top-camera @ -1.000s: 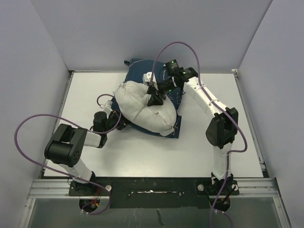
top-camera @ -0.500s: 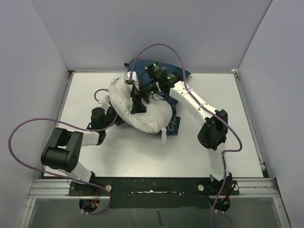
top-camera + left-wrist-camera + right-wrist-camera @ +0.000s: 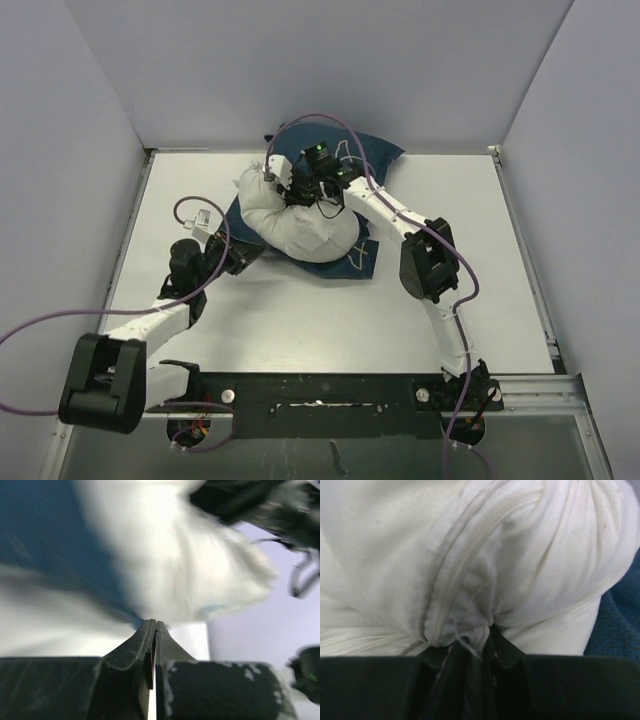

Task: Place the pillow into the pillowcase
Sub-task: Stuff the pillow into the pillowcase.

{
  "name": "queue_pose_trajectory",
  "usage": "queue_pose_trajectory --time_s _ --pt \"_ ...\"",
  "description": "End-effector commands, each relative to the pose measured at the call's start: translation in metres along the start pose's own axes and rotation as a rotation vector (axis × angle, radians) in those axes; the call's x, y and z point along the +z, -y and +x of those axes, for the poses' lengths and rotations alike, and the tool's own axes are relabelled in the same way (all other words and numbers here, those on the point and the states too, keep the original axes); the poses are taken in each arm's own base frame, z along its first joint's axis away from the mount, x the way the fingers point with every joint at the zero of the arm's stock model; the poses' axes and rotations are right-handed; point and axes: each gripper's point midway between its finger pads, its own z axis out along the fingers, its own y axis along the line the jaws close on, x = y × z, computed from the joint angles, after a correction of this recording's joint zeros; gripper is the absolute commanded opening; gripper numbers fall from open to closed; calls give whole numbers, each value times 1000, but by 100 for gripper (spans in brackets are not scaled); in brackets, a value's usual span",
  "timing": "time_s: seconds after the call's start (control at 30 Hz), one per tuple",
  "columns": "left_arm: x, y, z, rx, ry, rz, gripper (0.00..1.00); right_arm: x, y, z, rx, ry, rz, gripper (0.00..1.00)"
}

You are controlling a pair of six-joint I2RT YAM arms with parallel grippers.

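Well outstretched, the right gripper (image 3: 470,647) pinches the pillow (image 3: 485,550)

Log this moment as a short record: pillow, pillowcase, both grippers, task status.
pillow: bunched on top of the pillowcase, not inside it
pillowcase: lying under the pillow, far corner showing
right gripper: shut on a pucker of pillow fabric by the zipper
left gripper: shut at the pillow's near-left edge; blurred, hold unclear
status: insertion not done

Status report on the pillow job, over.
Left gripper shut at pillowcase edge. Right gripper pinching pillow at zipper seam. Pillow atop pillowcase, not inside. No obstruction seen.
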Motion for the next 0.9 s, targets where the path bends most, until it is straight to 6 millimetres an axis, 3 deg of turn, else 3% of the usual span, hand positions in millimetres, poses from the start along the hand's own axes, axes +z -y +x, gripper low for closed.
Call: queue_pose_trajectory --time_s 0.0,0.17,0.23,0.3,0.43,0.53,0.63,0.73,0.87 --pt "-31 79 -11 127 11 279 0 -4 54 153 -62 -437 204 0" --pt "-37 78 -14 118 24 260 0 3 26 157 -63 -417 106 0" --pt "-37 68 -14 108 30 214 0 -5 15 139 39 -307 29 0" --pt "-34 49 -13 95 32 133 0 -21 6 101 177 -120 -94 0" --pt "-22 19 -14 51 65 2 24 -54 25 39 342 97 -149 0" --pt "-5 14 -10 62 65 4 39 -72 43 2 377 190 -133 0" --pt "19 13 5 92 30 4 55 -82 54 -16 414 245 -132 0" --pt "40 9 11 98 44 24 59 -90 58 -27 437 280 -136 0" --pt "64 20 7 138 81 48 70 -96 56 -34 449 299 -145 0"
